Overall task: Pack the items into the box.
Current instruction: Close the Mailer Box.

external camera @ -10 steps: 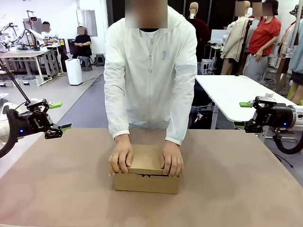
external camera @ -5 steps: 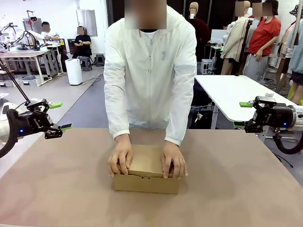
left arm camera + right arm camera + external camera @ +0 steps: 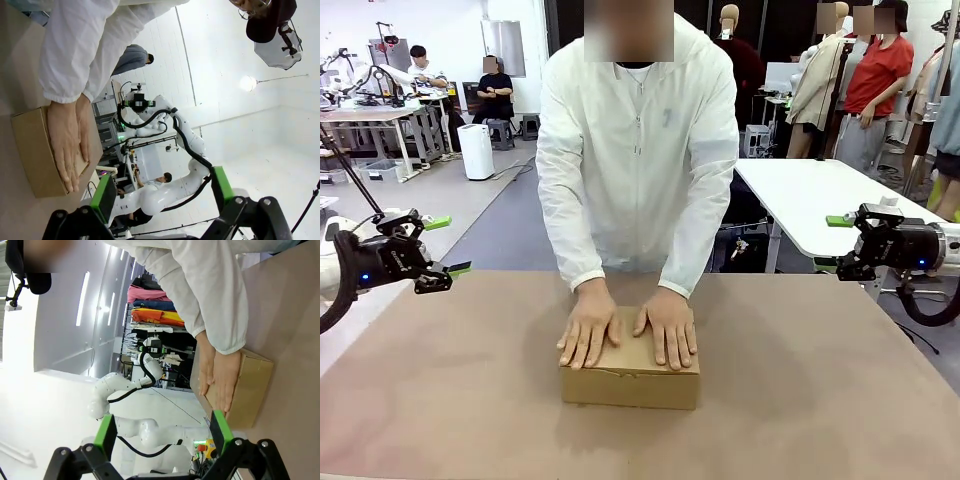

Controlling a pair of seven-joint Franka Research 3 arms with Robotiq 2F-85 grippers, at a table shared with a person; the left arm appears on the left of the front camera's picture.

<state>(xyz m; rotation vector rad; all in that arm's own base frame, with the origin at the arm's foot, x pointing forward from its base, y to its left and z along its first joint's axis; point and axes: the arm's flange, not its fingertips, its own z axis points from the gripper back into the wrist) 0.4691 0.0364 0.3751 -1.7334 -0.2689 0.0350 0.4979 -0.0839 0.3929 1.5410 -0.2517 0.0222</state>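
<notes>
The plain brown cardboard box (image 3: 630, 385) sits at the middle of the table with its lid down. The person's two hands (image 3: 588, 335) lie flat on top of it. The items are hidden. My left gripper (image 3: 448, 245) hovers open above the table's left edge, well away from the box, with nothing between its fingers. At the right edge my right gripper (image 3: 838, 245) is likewise open and empty. In the left wrist view the box (image 3: 35, 150) lies far beyond my open left gripper (image 3: 162, 192). In the right wrist view the box (image 3: 250, 390) lies beyond my open right gripper (image 3: 162, 432).
The brown tabletop (image 3: 820, 400) is bare to both sides of the box. The person in a white jacket (image 3: 640, 150) stands at the far edge. A white table (image 3: 810, 195) stands behind at the right.
The person's hands moved from the box's sides and flap onto its top, and the lid now lies flat. Neither arm has moved.
</notes>
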